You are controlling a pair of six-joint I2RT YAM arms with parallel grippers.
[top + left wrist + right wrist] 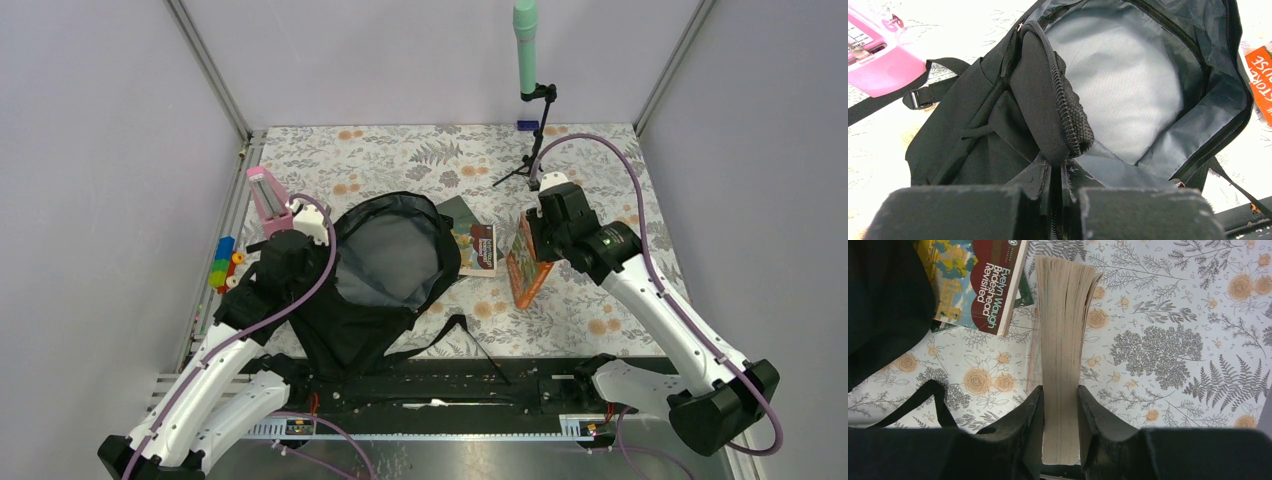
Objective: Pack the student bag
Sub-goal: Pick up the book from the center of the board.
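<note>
The black student bag (350, 300) lies open at the left centre, its grey lining (392, 258) showing. My left gripper (300, 238) is shut on the bag's zipper rim (1060, 125) and holds the mouth open. My right gripper (545, 235) is shut on an orange-covered book (528, 265), held on edge above the table to the right of the bag; its page edges (1063, 350) sit between my fingers. Two more books (472, 243) lie flat by the bag's mouth, the upper one titled Brideshead Revisited (993, 285).
A pink stapler-like item (268, 200) and coloured blocks (225, 262) sit left of the bag. A green microphone on a tripod (527, 95) stands at the back. A bag strap (455, 335) trails toward the black rail (440, 385) at the near edge.
</note>
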